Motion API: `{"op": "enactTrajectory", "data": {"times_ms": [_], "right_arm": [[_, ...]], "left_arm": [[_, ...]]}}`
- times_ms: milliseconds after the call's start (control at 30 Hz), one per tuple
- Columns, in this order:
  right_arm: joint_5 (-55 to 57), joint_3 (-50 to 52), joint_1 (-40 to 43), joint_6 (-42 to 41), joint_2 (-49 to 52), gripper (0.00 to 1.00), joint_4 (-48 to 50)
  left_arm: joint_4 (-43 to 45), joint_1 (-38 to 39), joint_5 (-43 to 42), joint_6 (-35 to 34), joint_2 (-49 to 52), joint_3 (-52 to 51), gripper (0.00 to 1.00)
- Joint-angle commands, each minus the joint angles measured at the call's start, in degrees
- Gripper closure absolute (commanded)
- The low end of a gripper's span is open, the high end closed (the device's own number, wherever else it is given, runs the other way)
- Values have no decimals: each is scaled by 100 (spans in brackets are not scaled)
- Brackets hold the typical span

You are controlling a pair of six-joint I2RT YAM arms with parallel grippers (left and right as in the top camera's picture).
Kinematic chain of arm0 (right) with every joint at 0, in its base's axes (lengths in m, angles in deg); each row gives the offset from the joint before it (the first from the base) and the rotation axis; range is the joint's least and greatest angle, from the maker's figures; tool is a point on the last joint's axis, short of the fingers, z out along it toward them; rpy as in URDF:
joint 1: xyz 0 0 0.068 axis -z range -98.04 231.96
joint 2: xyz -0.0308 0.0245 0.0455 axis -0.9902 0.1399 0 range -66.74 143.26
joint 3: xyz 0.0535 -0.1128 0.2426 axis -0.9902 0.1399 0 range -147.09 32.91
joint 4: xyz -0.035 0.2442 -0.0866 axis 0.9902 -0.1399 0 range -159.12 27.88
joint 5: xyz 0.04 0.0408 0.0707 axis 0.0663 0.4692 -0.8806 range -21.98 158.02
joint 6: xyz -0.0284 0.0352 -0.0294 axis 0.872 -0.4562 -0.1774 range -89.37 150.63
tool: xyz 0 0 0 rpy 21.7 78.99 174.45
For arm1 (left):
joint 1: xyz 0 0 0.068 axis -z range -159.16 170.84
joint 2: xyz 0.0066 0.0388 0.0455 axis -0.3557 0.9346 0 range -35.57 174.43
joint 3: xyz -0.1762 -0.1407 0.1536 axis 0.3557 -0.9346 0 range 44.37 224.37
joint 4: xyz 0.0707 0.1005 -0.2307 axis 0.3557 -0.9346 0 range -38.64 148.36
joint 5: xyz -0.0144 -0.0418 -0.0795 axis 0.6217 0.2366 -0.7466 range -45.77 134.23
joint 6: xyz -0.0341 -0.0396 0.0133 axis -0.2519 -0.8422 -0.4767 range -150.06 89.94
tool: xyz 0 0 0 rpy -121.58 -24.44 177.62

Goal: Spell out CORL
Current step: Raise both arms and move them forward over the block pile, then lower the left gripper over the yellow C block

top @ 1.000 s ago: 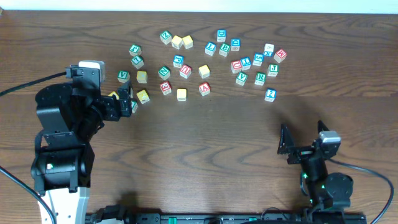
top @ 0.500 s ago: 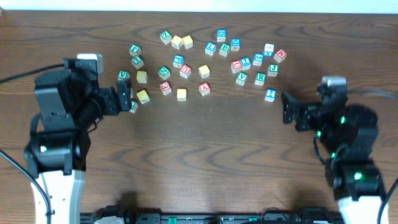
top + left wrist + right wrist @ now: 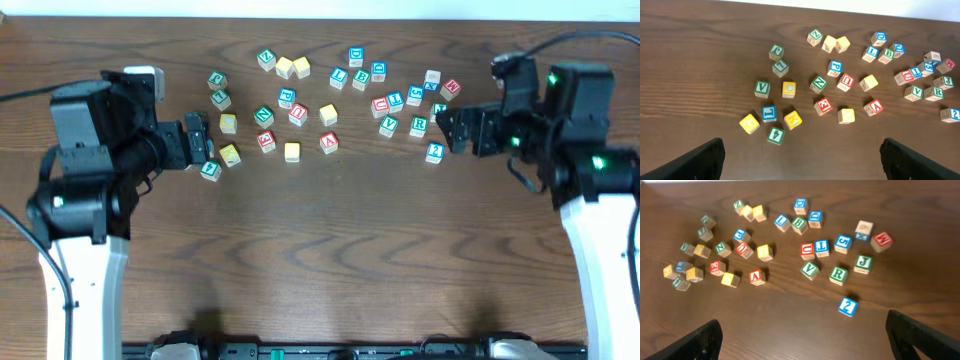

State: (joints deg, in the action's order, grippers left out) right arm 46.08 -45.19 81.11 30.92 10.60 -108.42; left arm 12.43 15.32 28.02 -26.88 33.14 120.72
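Both arms hang above the desk (image 3: 330,260), nothing carried. Left gripper (image 3: 800,145): fingers spread wide at the frame corners, empty. Right gripper (image 3: 802,320): likewise wide apart, empty. No cube is set out yet, so judge this as the first pick.

Landmark: red A cube (image 3: 756,276).
- green R cube (image 3: 838,274): on the right arm's side of red A, level with it, close to its neighbours but apart from them.
- blue L cube (image 3: 821,245): same side, farther back than red A, close to the green B cube. A blue T cube touches the red U cube (image 3: 807,250); leave it.
- first yellow cube (image 3: 788,89) and second yellow cube (image 3: 793,119): on the left arm's side of red A, near the left gripper. You cannot read their letters from here; check the faces before you commit.

Doing it well:
- Come straight down and straddle one cube only.
- For the L, turn the fingers so neither lands on the B side, or you will likely drag both.
- Lay the row on the bare wood nearer the arms than red A.
- Set cubes letter-up, in reading order.
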Motion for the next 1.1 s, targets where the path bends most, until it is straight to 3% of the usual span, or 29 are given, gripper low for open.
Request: {"op": "enactTrajectory", "data": {"times_ms": [0,633,933,1067], "right_arm": [[-380,-251,74,111,385,1,90],[-752,-249,74,61,669,1,750],[157,-247,-267,-212,669,1,1060],[577,-247,-402,-472,669,5,1132]], "left_arm": [[-223,-13,35,-24,389,514,3],[63,-13,15,-103,787,605,2],[494,-4,76,-455,1314,669,2],[531,201,660,-592,1860,1073,3]]}}
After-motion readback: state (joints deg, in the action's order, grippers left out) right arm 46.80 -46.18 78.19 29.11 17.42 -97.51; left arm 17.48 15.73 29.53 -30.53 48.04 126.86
